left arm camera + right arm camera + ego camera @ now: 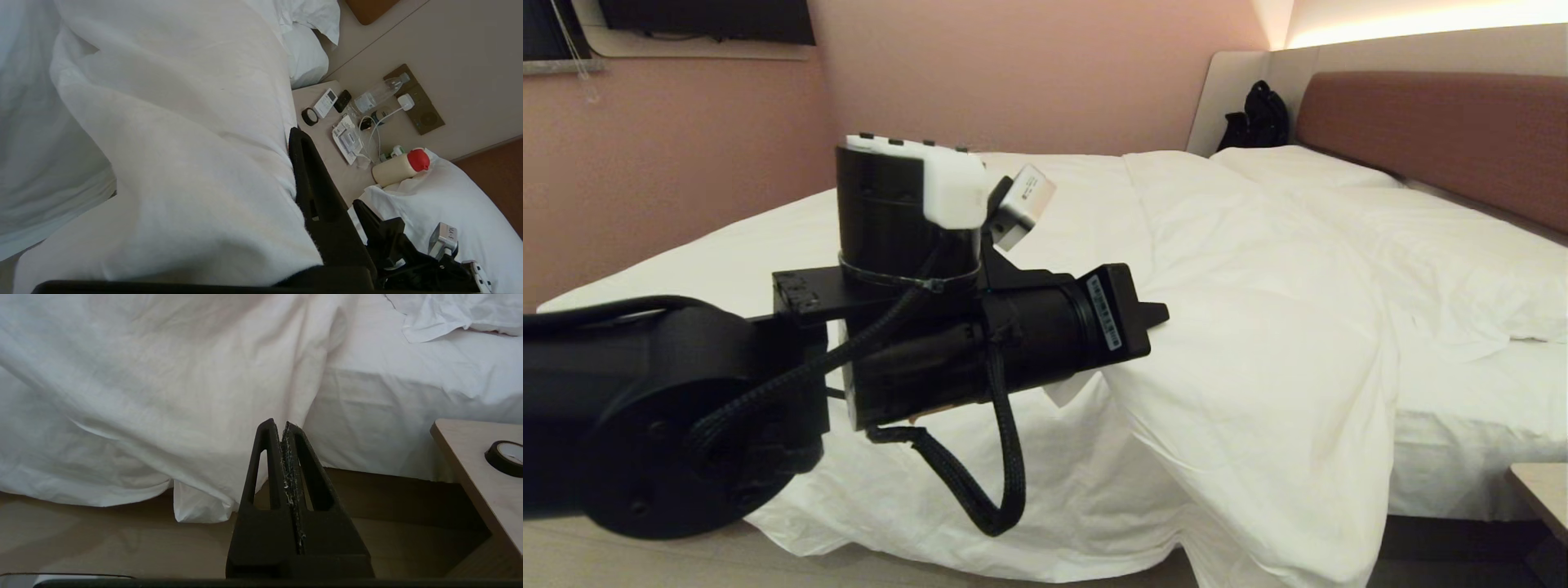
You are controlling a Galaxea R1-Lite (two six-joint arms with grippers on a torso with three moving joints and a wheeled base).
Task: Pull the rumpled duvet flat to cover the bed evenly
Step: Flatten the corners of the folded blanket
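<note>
Step in hand: I judge this as the pulling stage; my left tool [1156, 314] is clenched on a fold of the duvet [1258, 343] at the near side of the bed [1462, 457], holding the cloth lifted off the mattress
Left tool: in the left wrist view one black finger [314, 192] shows with the white cloth pressed tight against it; the other is hidden under the duvet
Right tool: my right tool [282, 428] hangs well above the floor at the bed's near side, fingers pressed together on nothing, parked
Duvet: bunched toward the left and middle of the bed, its near edge spilling over the side almost to the floor; on the right, by the pillow [1298, 167] and the headboard [1437, 114], the fitted sheet lies bare
Counter: just right of the bed, carrying a roll of tape [506, 455]; clear of my working arm
Next move: it calls, I think, for keeping the grip tight and drawing the fold rightward toward the headboard end, level and slow, so the overhang comes up onto the mattress
Risk: thin cloth may slip from the pinch
</note>
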